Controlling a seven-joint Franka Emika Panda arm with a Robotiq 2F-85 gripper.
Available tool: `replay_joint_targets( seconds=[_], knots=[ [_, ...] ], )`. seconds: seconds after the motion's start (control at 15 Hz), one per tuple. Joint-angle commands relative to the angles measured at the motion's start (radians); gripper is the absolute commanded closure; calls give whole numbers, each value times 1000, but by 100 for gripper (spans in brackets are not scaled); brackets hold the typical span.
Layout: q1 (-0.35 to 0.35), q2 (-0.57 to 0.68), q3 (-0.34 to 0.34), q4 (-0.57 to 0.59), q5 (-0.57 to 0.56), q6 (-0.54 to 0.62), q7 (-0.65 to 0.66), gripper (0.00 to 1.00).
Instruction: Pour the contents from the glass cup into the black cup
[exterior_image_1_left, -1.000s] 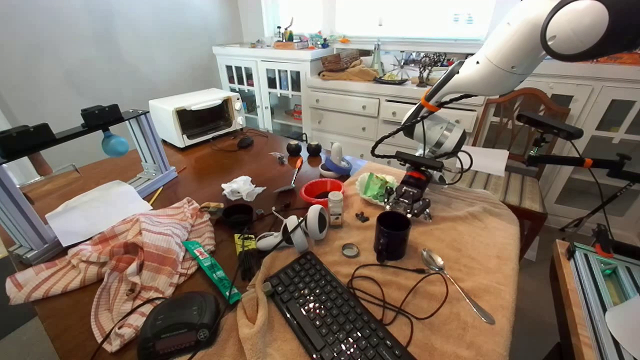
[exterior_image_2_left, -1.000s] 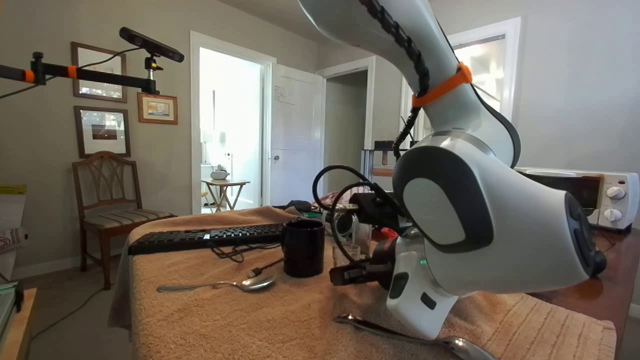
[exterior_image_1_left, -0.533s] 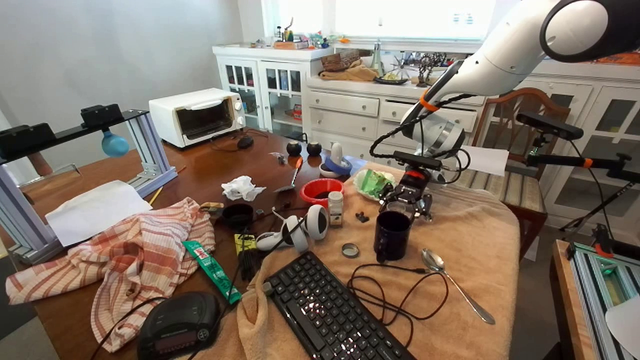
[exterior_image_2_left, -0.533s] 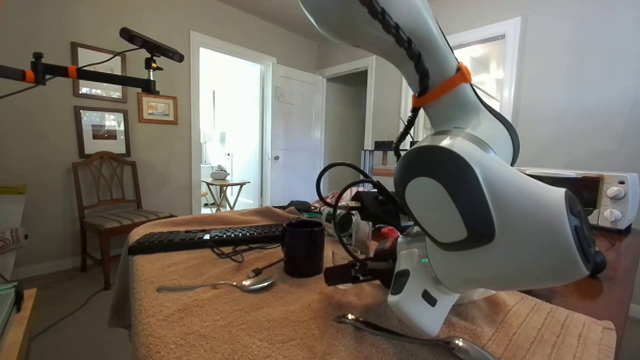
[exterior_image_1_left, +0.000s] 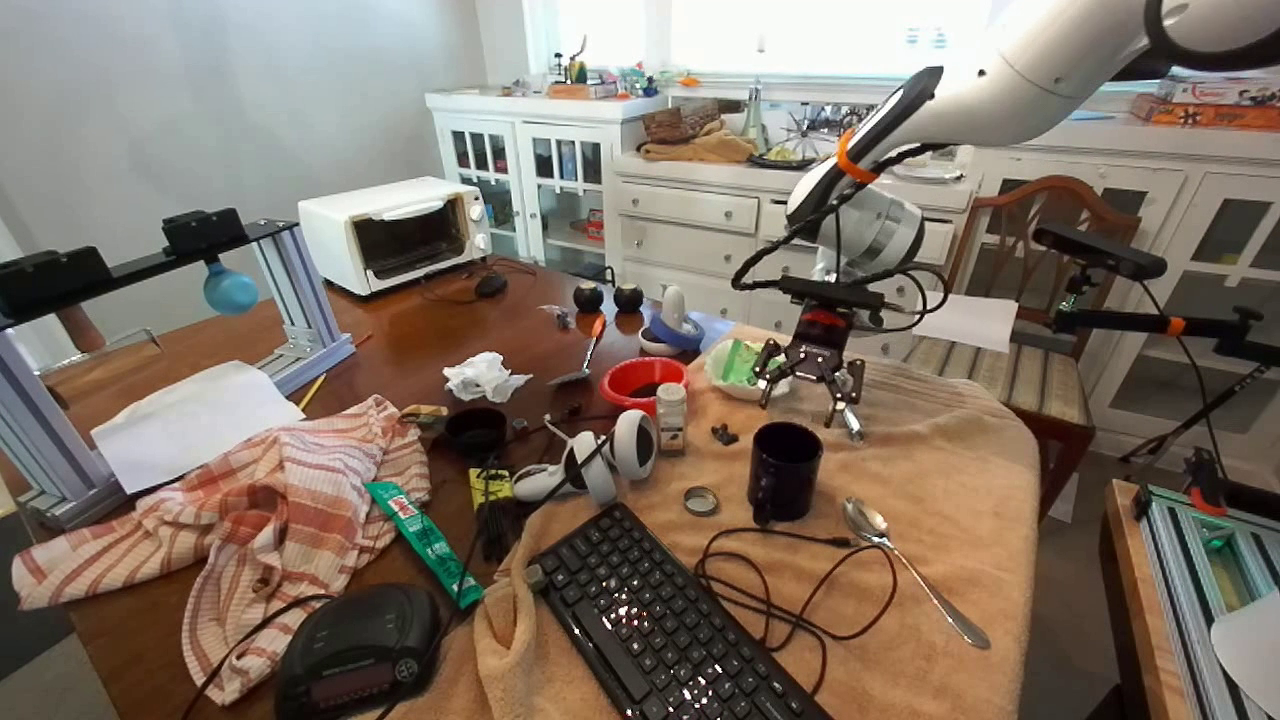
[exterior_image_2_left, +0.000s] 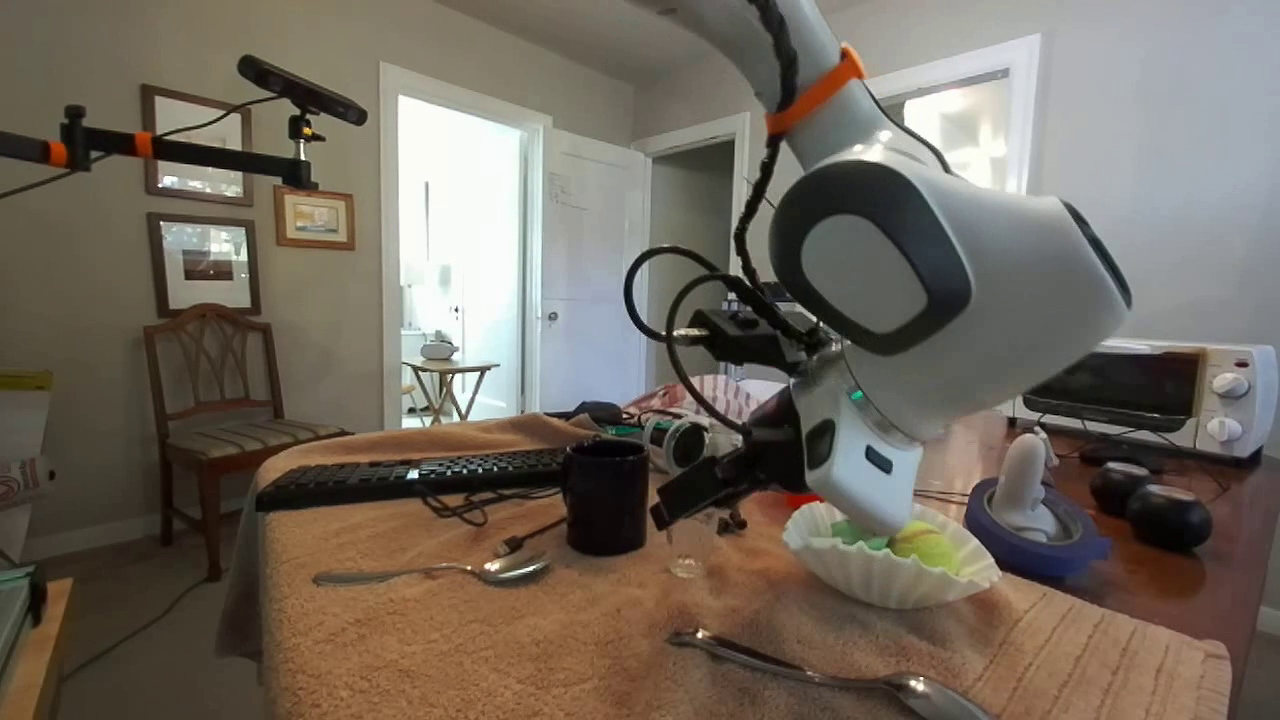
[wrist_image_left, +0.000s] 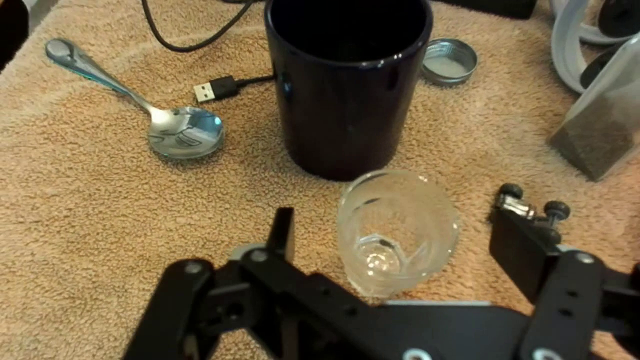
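The glass cup (wrist_image_left: 400, 225), clear and narrow, stands on the tan towel, close to the black cup (wrist_image_left: 345, 115). Its walls are see-through with bright glints at the base; whether it holds anything I cannot tell. In an exterior view the glass cup (exterior_image_2_left: 690, 553) shows below the fingertips, while in an exterior view the black cup (exterior_image_1_left: 785, 475) stands where it would hide it. The glossy black cup (exterior_image_2_left: 607, 500) is upright. My gripper (wrist_image_left: 400, 245) is open, fingers wide apart on either side of the glass without touching it; from outside, the gripper (exterior_image_1_left: 808, 408) hangs above and behind the cups.
A spoon (wrist_image_left: 185, 132) and a USB plug (wrist_image_left: 215, 90) lie beside the black cup. Nearby are a metal lid (wrist_image_left: 449, 62), a jar (wrist_image_left: 600, 125) and a small wheeled part (wrist_image_left: 530, 212). A pleated white bowl (exterior_image_2_left: 890, 570) and another spoon (exterior_image_2_left: 830, 665) lie on the arm's side.
My gripper's fingers have opened and let go of the glass cup, which stays on the towel. The arm has since risen and drawn back from it. The black cup has not moved.
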Motion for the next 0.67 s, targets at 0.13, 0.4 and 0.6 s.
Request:
replay_joint_targets(
  seconds=[0.13, 0.4, 0.6],
  knots=[
    [128, -239, 0, -194, -162, 271, 33, 0],
    [197, -352, 32, -299, -299, 504, 117, 0],
    [138, -297, 74, -226, -253, 426, 87, 0]
  ],
)
